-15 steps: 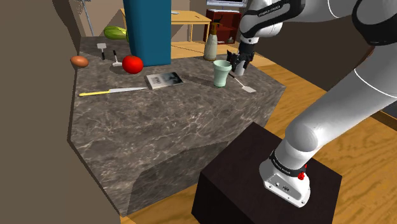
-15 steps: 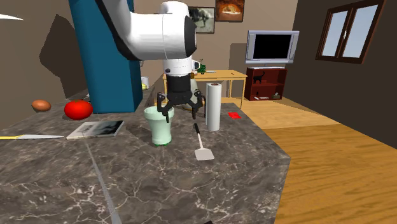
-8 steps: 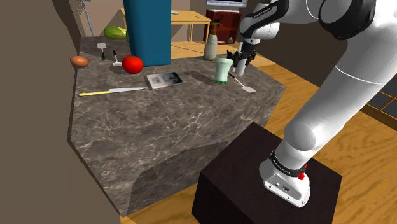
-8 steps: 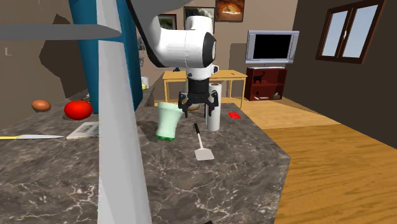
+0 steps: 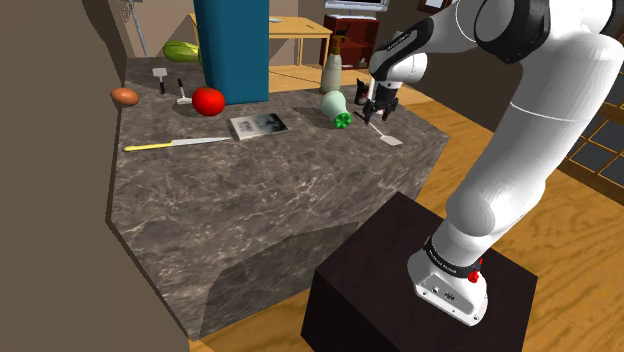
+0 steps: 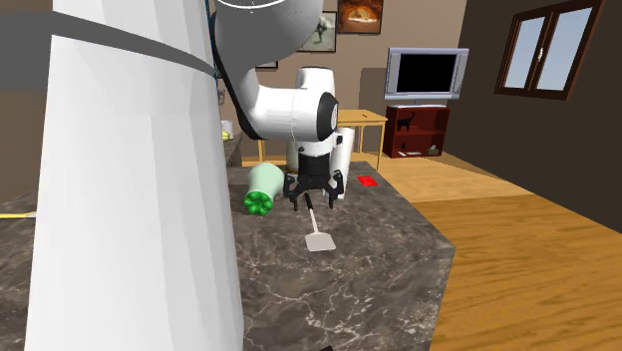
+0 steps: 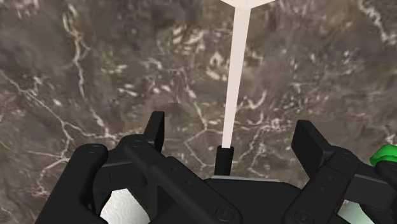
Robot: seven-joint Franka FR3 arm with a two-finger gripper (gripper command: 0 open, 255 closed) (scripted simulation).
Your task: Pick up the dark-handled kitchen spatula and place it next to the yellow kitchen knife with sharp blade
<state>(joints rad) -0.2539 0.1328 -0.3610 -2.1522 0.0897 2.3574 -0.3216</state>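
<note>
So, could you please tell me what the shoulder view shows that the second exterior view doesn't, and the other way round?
Shoulder view: a round red tomato, a brown egg and a flat grey book on the dark marbled stone counter.
Second exterior view: a framed orange picture on the wall and a small flat red item on the counter.
Both: the open black claw over the dark-handled, pale-bladed spatula, beside a pale green cup lying on its side.
</note>
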